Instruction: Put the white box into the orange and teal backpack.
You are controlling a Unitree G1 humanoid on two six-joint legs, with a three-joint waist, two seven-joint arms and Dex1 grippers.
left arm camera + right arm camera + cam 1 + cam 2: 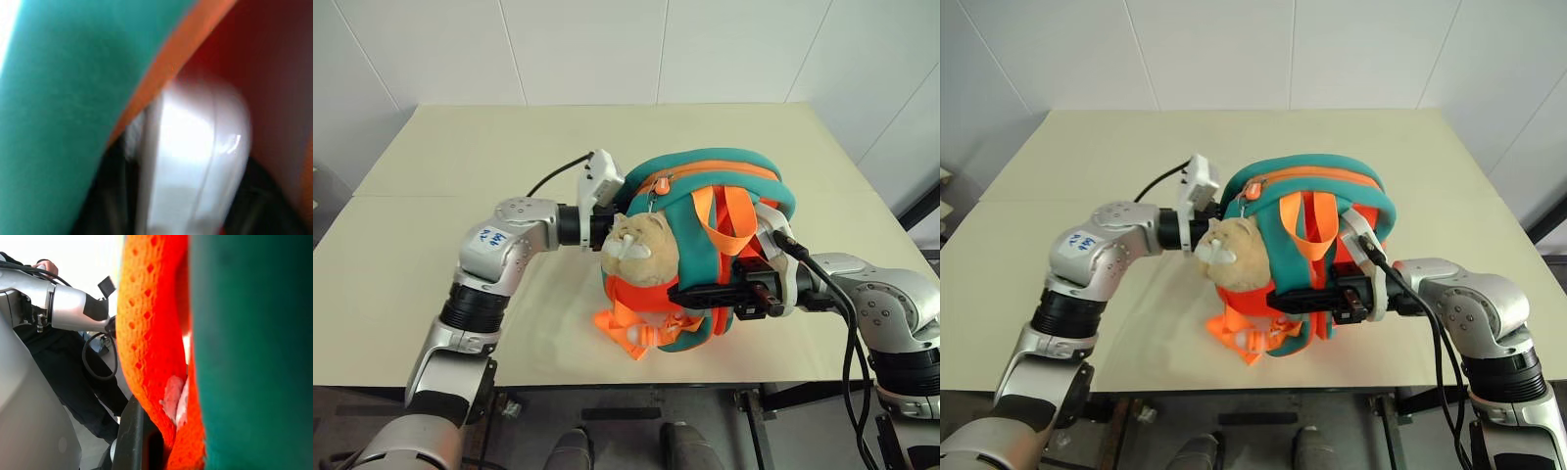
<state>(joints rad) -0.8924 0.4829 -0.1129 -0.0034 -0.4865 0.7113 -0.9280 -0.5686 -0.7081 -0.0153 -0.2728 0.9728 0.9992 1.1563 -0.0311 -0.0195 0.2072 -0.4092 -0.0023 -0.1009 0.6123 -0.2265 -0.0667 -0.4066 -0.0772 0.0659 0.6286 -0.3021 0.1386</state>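
Observation:
The orange and teal backpack (724, 186) stands near the table's front edge with its top opening turned toward my left arm. A tan plush animal head (641, 250) hangs on its front. My right gripper (690, 291) reaches in from the right and is shut on the backpack's lower front fabric; orange mesh (146, 333) lies against its fingers in the right wrist view. My left wrist (592, 223) is at the opening, behind the plush head. The left wrist view shows the white box (195, 147) inside the backpack's orange lining, under the teal rim (73, 98), at my left gripper (188, 215).
The cream table (460, 166) stretches wide behind and to both sides of the backpack. Its front edge (558, 384) runs just below the backpack's orange straps (626, 328). White walls rise beyond the far edge.

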